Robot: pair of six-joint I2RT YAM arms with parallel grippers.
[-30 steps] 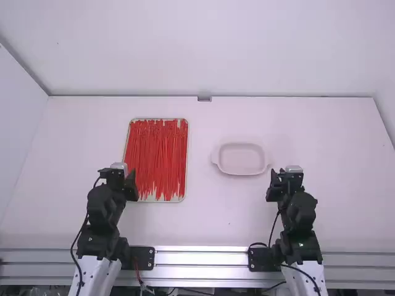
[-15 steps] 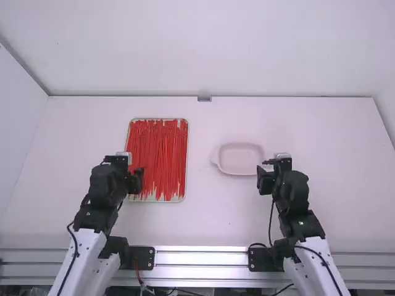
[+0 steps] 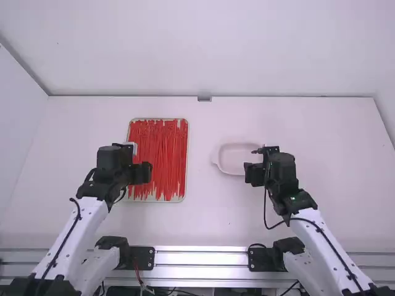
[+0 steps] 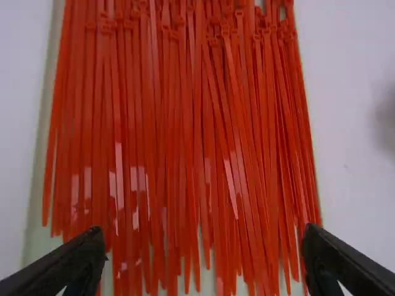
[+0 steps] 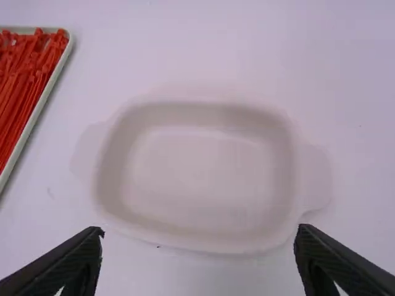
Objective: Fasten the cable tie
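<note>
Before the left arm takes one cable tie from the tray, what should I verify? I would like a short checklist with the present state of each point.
1. The left gripper is open above the cable ties: ok.
2. The cable ties lie inside the tray: ok.
3. One tie lies apart from the others for a clean grasp: not ok, they overlap in a dense pile.
4. The right gripper is open and holds nothing: ok.
5. The white dish is empty: ok.

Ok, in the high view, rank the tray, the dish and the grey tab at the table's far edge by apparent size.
1. tray, clearly largest
2. dish
3. tab, far smaller; it lies farthest from the camera, but the gap is too big to change the order
</note>
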